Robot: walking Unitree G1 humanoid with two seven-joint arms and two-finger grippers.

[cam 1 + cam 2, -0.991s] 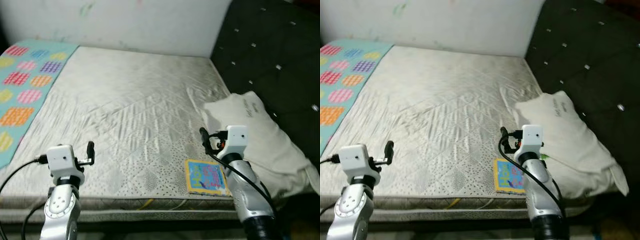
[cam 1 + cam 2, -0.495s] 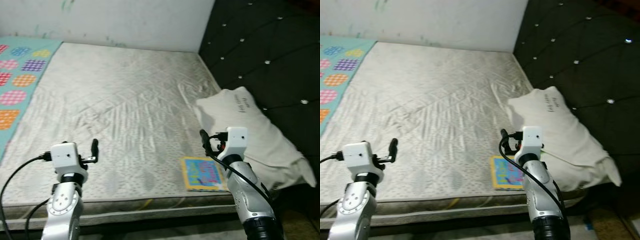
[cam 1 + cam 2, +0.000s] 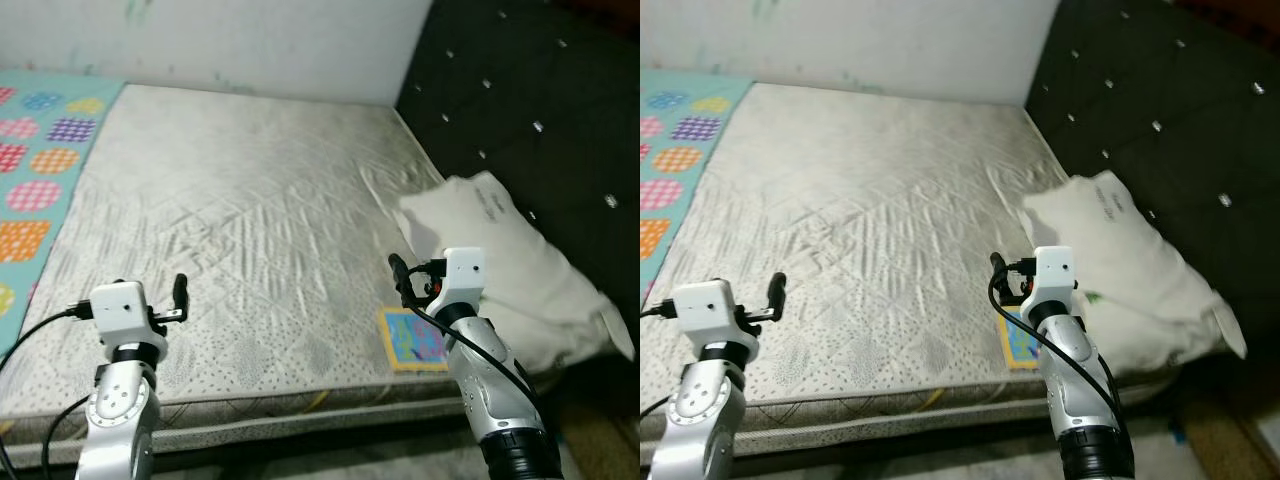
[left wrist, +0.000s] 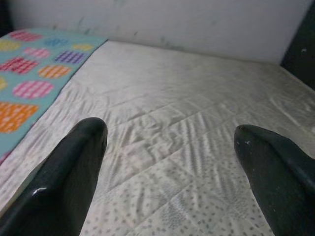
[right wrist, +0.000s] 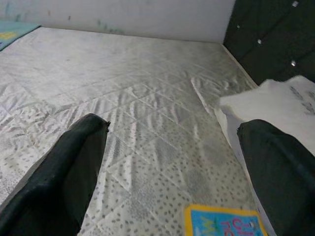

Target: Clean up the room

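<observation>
A home bedroom: bare quilted mattress (image 3: 250, 230), white pillow (image 3: 510, 260) (against tufted headboard (image 3: 530, 90)).

My head views are evenly, softly lit; the quilted grey-white mattress (image 3: 250, 240) shows faint sheen, the tufted black headboard (image 3: 540, 100) stays dark. My wrist views blur my near black fingers (image 4: 69, 182).

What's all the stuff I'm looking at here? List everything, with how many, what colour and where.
mattress: one, grey-white quilted, filling the middle
blanket: one, turquoise with coloured circles, on the mattress's left side
pillow: one, white, at the right by the headboard
book: one, blue with yellow border, near the front edge beside the pillow
headboard: one, black tufted, right
wall: white, behind
left gripper: fingers open, above the front left
right gripper: fingers open, above the book
</observation>
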